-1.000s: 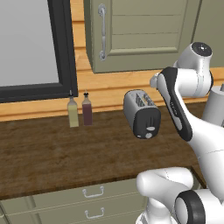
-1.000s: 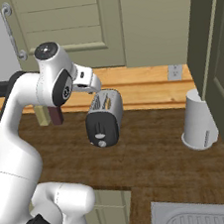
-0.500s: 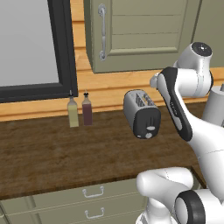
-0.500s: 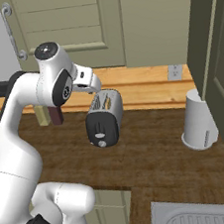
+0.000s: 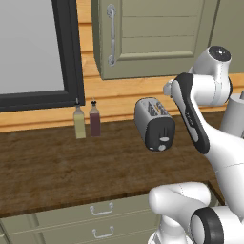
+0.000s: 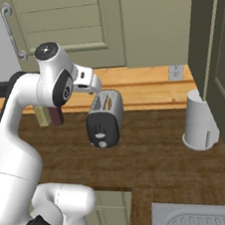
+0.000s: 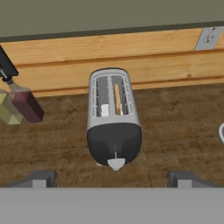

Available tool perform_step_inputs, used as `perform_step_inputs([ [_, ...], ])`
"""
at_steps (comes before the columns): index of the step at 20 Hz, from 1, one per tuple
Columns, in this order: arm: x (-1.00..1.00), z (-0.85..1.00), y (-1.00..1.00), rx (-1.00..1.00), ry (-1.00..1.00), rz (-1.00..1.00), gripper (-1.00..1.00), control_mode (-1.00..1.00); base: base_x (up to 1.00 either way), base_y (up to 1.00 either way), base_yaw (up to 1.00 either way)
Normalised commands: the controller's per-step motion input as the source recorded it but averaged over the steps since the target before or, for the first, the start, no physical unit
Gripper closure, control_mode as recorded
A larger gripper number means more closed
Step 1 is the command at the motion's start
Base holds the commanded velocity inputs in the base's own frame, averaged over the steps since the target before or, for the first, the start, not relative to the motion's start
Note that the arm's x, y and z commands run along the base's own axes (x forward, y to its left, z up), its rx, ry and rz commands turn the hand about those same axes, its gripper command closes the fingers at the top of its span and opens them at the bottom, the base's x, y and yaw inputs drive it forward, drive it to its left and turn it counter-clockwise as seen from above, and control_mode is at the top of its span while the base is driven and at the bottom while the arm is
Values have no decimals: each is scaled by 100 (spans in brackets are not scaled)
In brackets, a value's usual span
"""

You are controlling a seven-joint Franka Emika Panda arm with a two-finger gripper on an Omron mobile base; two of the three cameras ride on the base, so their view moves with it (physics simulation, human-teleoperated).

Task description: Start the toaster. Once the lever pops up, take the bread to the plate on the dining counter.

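Observation:
The silver-grey toaster [image 7: 113,118] stands on the brown wooden counter [image 7: 175,127] by the back wall, its black end face towards me. The pale lever [image 5: 164,139] sits on that face above a round knob, also seen as the lever [image 6: 101,134] from the right. The bread [image 7: 117,98] stands edge-up in the toaster's right slot. My gripper [image 7: 111,178] hovers above and in front of the toaster [image 5: 153,123], open, apart from it, with nothing between its fingertips [image 7: 41,178]. The plate and the dining counter are out of view.
Two small bottles [image 5: 87,121], one olive and one dark red, stand left of the toaster. A white cylinder [image 6: 200,120] stands to its right below a wall outlet [image 6: 175,72]. Green cabinet doors [image 5: 147,38] hang overhead. A sink [image 6: 198,216] lies at the front right.

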Motion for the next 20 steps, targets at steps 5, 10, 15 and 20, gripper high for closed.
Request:
perform_step_inputs([
  [5, 0, 0, 0, 0, 0, 0, -100, -100, 0, 0, 0],
  [10, 0, 0, 0, 0, 0, 0, -100, -100, 0, 0, 0],
  [15, 0, 0, 0, 0, 0, 0, -100, -100, 0, 0, 0],
  [20, 0, 0, 0, 0, 0, 0, -100, -100, 0, 0, 0],
])
